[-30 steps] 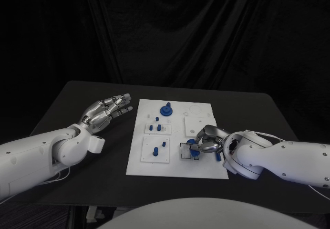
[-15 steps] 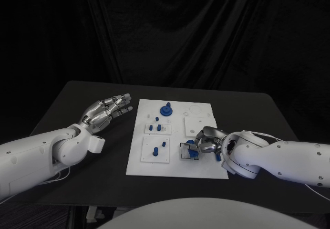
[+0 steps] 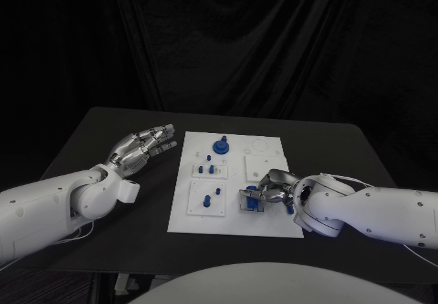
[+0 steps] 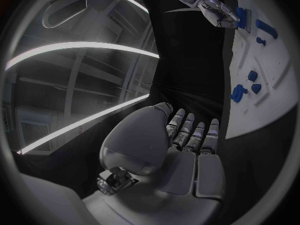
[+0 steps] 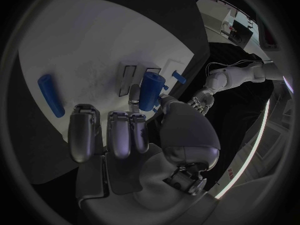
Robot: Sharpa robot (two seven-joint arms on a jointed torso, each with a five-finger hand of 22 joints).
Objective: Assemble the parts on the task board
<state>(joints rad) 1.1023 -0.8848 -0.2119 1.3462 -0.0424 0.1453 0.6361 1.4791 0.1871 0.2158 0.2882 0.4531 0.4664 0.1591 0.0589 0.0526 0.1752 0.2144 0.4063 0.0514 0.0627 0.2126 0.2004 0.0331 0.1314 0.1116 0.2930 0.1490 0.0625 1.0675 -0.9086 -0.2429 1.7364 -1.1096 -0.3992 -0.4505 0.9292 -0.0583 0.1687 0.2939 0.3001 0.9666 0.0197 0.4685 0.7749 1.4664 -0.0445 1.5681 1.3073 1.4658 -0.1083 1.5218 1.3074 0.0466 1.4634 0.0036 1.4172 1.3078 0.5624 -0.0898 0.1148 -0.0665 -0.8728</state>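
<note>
No text, label, brand, number or sign is showing clearly enough to be read in any of the views. The task board is carrying only thin printed outlines, without letters.

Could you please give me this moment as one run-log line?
right hand: pinches blue part over task board | left hand: open, beside board | stage: insertion
</note>
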